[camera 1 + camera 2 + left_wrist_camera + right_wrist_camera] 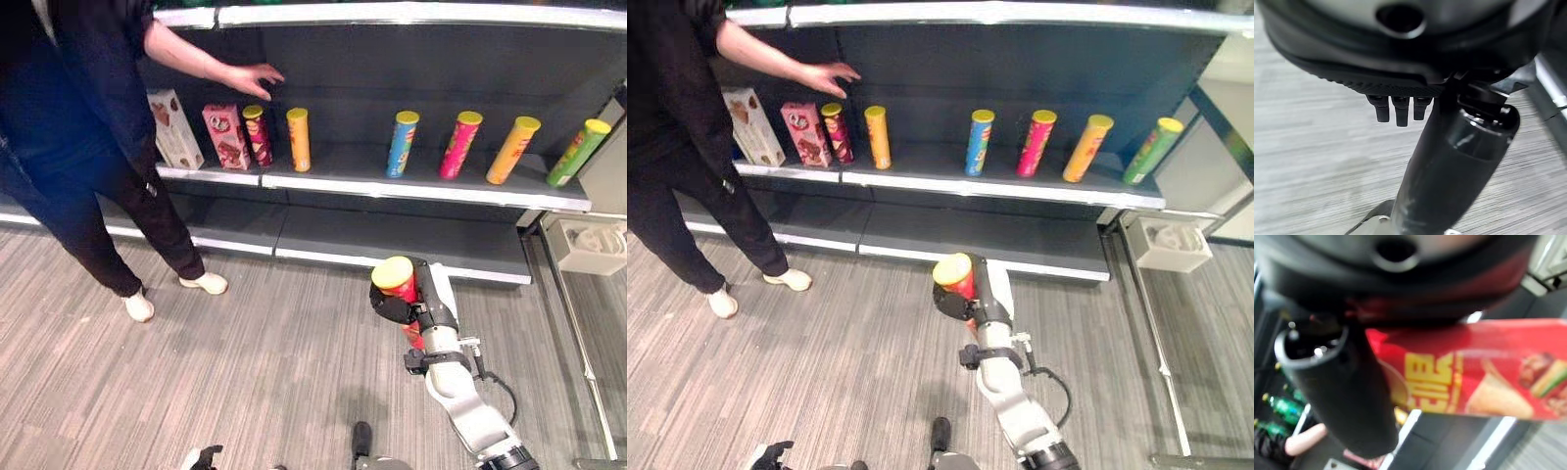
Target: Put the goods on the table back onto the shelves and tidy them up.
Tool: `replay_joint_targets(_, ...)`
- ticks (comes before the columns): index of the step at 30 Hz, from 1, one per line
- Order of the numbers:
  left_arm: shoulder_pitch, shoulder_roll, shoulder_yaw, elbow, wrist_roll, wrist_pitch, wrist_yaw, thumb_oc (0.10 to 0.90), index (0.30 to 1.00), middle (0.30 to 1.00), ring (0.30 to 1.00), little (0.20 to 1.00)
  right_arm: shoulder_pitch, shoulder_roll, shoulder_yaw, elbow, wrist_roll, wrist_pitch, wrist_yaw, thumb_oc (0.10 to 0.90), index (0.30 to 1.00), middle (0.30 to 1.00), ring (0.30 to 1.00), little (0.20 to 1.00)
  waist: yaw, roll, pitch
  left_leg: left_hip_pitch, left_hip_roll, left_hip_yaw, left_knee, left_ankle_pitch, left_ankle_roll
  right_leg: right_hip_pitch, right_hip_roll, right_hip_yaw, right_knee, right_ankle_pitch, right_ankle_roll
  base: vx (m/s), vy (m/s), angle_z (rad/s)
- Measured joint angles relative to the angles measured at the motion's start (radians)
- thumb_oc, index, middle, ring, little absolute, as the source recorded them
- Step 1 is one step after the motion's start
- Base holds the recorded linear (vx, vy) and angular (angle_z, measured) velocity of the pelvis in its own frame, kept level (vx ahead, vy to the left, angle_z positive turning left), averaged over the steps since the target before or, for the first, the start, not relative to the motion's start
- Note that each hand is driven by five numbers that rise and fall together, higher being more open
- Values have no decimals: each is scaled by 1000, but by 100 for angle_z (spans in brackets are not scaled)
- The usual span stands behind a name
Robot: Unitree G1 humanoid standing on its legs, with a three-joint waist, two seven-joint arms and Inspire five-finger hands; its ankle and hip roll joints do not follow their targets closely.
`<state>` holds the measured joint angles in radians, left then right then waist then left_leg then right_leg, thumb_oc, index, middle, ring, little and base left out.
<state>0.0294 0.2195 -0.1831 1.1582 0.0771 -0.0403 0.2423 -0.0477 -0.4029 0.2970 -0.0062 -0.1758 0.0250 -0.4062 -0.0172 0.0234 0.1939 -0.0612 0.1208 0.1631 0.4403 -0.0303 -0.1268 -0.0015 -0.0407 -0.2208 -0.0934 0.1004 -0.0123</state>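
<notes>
Seven tall crisp tubes show in all. Six stand on the shelf (431, 189) across the upper part of the frame: a dark red tube (258, 134), an orange tube (299, 139), a blue tube (402, 144), a pink tube (460, 145), a yellow tube (512, 150) and a green tube (578, 153). The seventh, a red tube (401, 279), sits low and right of centre. Two boxes stand at upper left: a white box (175, 128) and a pink box (226, 136). One person (78, 127) stands at the left.
</notes>
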Motion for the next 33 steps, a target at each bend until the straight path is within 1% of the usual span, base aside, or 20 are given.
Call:
replay_joint_targets(1,2,4,13,3,-16,-1,7,800,900,900,900,900,-3,-2,7,-2,1,-3,-2,400,300,300,300,300,4,-5,1,-35,18,-7,41,-19,-9,19,-1,9,1,-11,-31,294,41,-9)
replay_joint_targets(4,5,-18,38,15,-47,2,14,800,900,900,900,900,1,-4,11,-2,3,-10,-5,400,300,300,300,300,3,-5,0,-56,56,29,-207,-17,3,48,12,9,1,-35,-29,253,123,-9)
replay_joint_targets(6,11,-20,38,22,-57,2,13,800,900,900,900,900,4,1,6,2,41,-11,7,400,300,300,300,300,3,-4,-1,-52,55,-5,-405,36,-17,56,28,18,1,-54,-7,218,120,-4)
replay_joint_targets(8,2,-18,39,24,-71,2,11,800,900,900,900,900,5,-10,10,16,118,-21,43,400,300,300,300,300,6,-7,1,-74,63,-53,-503,103,-34,76,46,37,1,-70,-6,235,121,-9)
replay_joint_targets(13,-9,-18,44,78,-84,1,6,800,900,900,900,900,32,-16,1,84,201,-23,94,400,300,300,300,300,40,-6,-7,-141,99,-119,-536,163,-43,165,50,84,5,-136,-5,362,230,-31)
replay_joint_targets(15,-2,-28,46,109,-97,6,2,800,900,900,900,900,82,-34,-13,48,219,-25,125,400,300,300,300,300,55,7,-21,-134,107,-96,-513,163,-40,203,27,115,1,-159,25,356,318,-61)
replay_joint_targets(17,14,-41,66,138,-97,11,-1,800,900,900,900,900,143,-50,-25,25,221,-33,153,400,300,300,300,300,57,11,-63,-98,91,-60,-513,174,-6,227,-14,138,7,-192,63,200,253,-44)
replay_joint_targets(18,23,-41,67,136,-96,18,-4,800,900,900,900,900,156,-39,-27,27,223,-33,159,400,300,300,300,300,56,2,-78,-87,65,-42,-512,250,24,237,-40,143,14,-204,82,239,341,-44)
replay_joint_targets(19,21,-23,57,131,-87,21,-13,800,900,900,900,900,174,-11,-30,26,223,-34,169,400,300,300,300,300,44,-30,-86,-71,17,-16,-509,267,60,229,-100,143,50,-211,103,164,281,-33)
replay_joint_targets(20,8,-6,36,127,-72,23,-19,800,900,900,900,900,188,22,-33,15,223,-34,176,400,300,300,300,300,24,-44,-91,-44,-24,8,-531,263,96,196,-142,140,124,-211,104,179,411,-44)
replay_joint_targets(22,-37,10,-32,97,-47,18,-21,800,900,900,900,900,195,66,-28,-29,220,-34,192,400,300,300,300,300,11,-28,-83,-6,-70,69,-531,221,157,89,-208,151,308,-215,132,133,364,-45)
replay_joint_targets(23,-67,-23,-78,97,-25,2,-55,800,900,900,900,900,274,89,-68,-88,197,-59,183,400,300,300,300,300,-67,7,-106,-12,-245,215,-378,-21,317,-161,-280,250,503,-186,194,34,108,-14)
replay_joint_targets(24,-50,-41,-62,101,-58,1,-73,800,900,900,900,900,286,93,-74,-81,220,-66,196,400,300,300,300,300,-67,10,-105,-4,-251,214,-401,-2,298,-153,-263,240,497,-194,205,2,-28,12)
replay_joint_targets(25,7,-80,114,78,-275,-24,-157,800,900,900,900,900,319,100,-138,-19,356,-101,282,400,300,300,300,300,-51,38,-127,19,-229,203,-459,33,225,-107,-173,178,380,-220,204,4,-28,21)
replay_joint_targets(26,24,-85,147,74,-327,-23,-181,800,900,900,900,900,337,110,-167,24,388,-102,295,400,300,300,300,300,-45,22,-123,16,-220,187,-447,36,114,-86,-128,152,320,-200,162,9,-46,51)
replay_joint_targets(27,30,-35,196,55,-374,-20,-220,800,900,900,900,900,363,162,-206,62,404,-100,295,400,300,300,300,300,-49,-79,-113,-45,-257,122,-287,26,91,-70,-179,144,273,-145,94,14,-42,34)
replay_joint_targets(28,55,-26,224,44,-392,-28,-220,800,900,900,900,900,384,156,-240,90,420,-101,296,400,300,300,300,300,-33,-82,-110,-59,-163,109,-213,-44,179,-65,-164,141,266,-174,156,10,-68,-8)
replay_joint_targets(29,114,-46,236,59,-393,-16,-213,800,900,900,900,900,390,114,-270,150,425,-85,291,400,300,300,300,300,-37,-48,-112,11,-146,106,-344,-25,142,-50,-125,121,229,-163,153,5,-51,-40)
replay_joint_targets(30,143,-51,236,59,-393,-17,-212,800,900,900,900,900,410,106,-284,148,426,-81,291,400,300,300,300,300,-57,-44,-115,26,-149,102,-381,-6,145,-24,-104,116,180,-145,127,-11,-64,-25)
replay_joint_targets(33,184,-69,234,61,-393,-15,-209,800,900,900,900,900,442,107,-313,149,433,-81,290,400,300,300,300,300,-78,-35,-111,70,-149,98,-468,50,140,12,-89,98,102,-102,117,-40,-86,2)
